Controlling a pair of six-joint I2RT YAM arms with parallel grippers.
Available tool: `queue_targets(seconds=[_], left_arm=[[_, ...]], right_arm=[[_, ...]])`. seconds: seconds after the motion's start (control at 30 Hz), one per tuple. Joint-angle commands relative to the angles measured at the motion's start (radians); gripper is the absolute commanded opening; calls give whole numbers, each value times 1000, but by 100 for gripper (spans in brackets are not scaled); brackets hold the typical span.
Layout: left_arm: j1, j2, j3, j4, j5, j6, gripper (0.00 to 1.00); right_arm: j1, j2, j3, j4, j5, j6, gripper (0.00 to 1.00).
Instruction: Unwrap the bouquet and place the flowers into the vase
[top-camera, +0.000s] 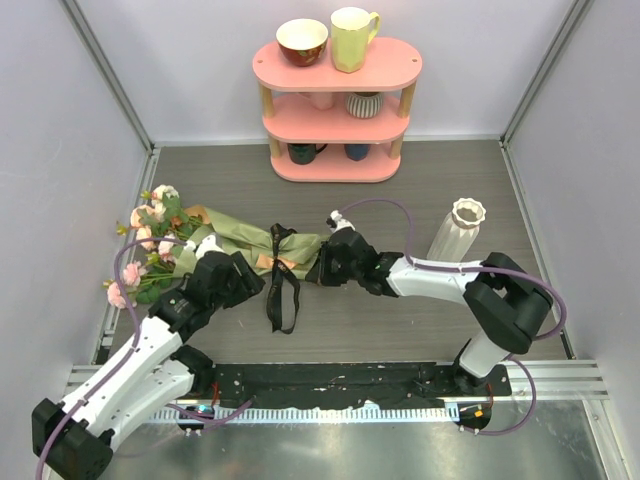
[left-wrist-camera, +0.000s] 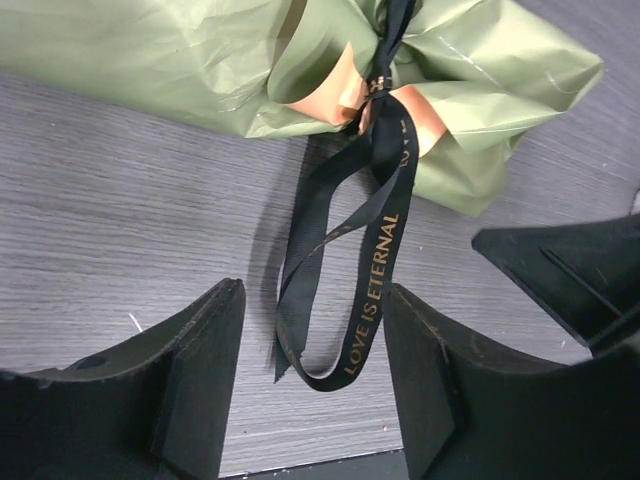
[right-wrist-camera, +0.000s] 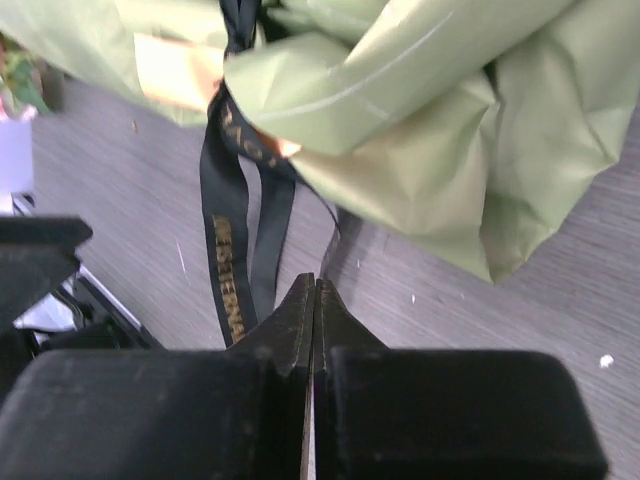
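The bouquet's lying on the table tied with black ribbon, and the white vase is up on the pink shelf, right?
No, the vase is on the table, to the right of the bouquet, as the top view shows. The rest is right.

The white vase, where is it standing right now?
In the top view the vase stands upright on the right side of the table, just behind the right arm, well right of the bouquet and nearer than the pink shelf.
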Motion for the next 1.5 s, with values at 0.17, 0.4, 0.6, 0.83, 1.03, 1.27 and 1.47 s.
queue_targets(seconds=[0.17, 0.4, 0.6, 0.83, 1.03, 1.27, 1.47], left_arm=[[0, 74, -49, 127, -33, -10, 45], [0, 289, -61, 206, -23, 3, 27], [-11, 469, -47, 386, 175, 14, 15], [-120, 481, -9, 504, 178, -29, 18], [-134, 593, 94, 511, 284, 26, 42], [-105, 253, 50, 228, -13, 97, 73], [-14, 215, 13, 159, 0, 108, 60]], right_arm=[[113, -15, 93, -64, -103, -157, 41], [125, -31, 87, -67, 7, -149, 44], [66, -142, -8, -87, 76, -145, 44], [18, -186, -62, -87, 70, -140, 44], [15, -186, -40, -82, 56, -146, 44], [15, -163, -39, -64, 10, -148, 43], [16, -150, -36, -32, -3, -140, 43]])
